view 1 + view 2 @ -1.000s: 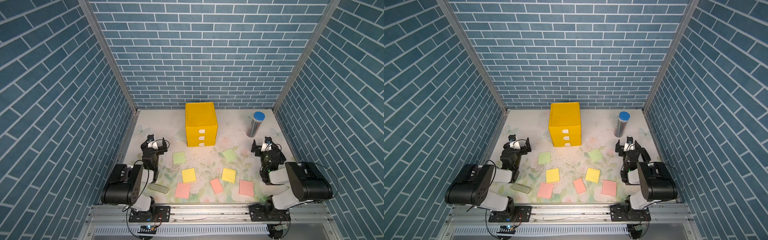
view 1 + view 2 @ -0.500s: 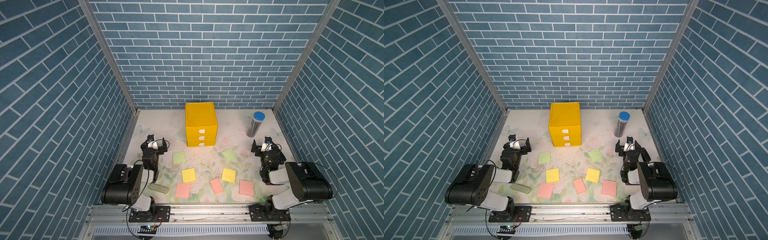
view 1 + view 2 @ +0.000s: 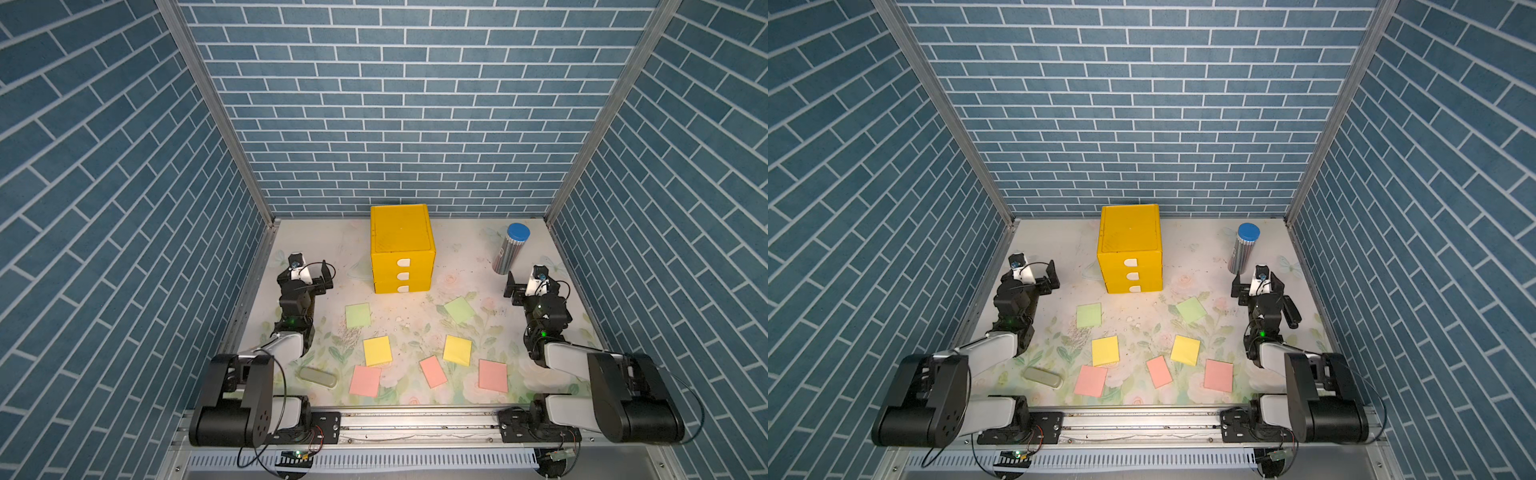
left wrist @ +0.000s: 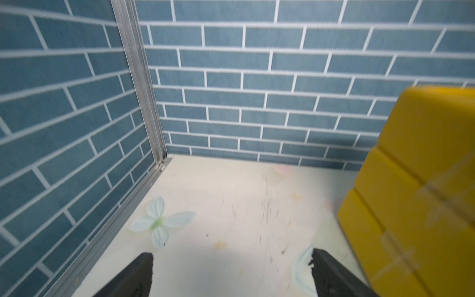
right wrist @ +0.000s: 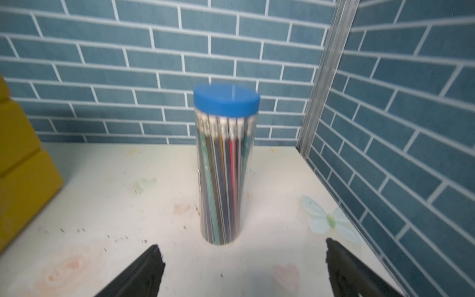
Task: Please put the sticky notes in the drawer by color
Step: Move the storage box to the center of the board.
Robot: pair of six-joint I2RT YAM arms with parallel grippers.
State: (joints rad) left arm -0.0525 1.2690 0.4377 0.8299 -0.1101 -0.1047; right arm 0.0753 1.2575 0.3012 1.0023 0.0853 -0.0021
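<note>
Several sticky notes lie flat on the floral mat in both top views: two green (image 3: 358,315) (image 3: 459,310), two yellow (image 3: 377,350) (image 3: 457,350) and three pink (image 3: 365,381) (image 3: 432,371) (image 3: 493,375). Behind them stands the yellow drawer (image 3: 402,245) with all three white-tabbed drawers shut. My left gripper (image 3: 305,282) hovers left of the drawer, open and empty (image 4: 231,255), with the drawer's side (image 4: 424,180) at the edge of its wrist view. My right gripper (image 3: 534,289) sits at the right, open and empty (image 5: 243,246). No note shows in either wrist view.
A blue-capped clear tube of pencils (image 3: 509,251) stands just beyond the right gripper, and fills the middle of the right wrist view (image 5: 226,167). A grey-green oblong case (image 3: 318,377) lies near the front left. Brick-patterned walls close in three sides.
</note>
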